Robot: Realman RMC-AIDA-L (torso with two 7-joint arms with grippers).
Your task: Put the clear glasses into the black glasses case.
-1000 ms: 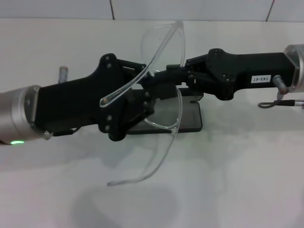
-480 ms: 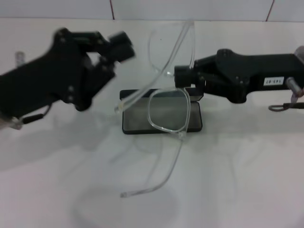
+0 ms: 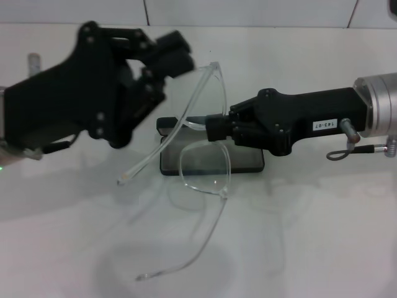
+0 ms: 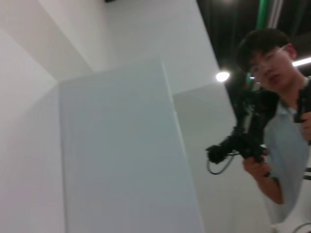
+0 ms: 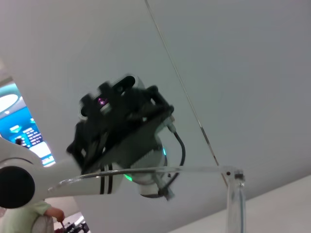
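While the right hand [image 3: 214, 127] grips the clear glasses [image 3: 201, 167], both temples point toward the robot's left

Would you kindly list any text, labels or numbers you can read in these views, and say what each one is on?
"143-07", roughly: a small white label on the right tool's black body, seen upside down in the head view; the digits are hard to make out.
The black glasses case: no lettering is visible.
The clear glasses: no markings.
The wrist views: no readable text.
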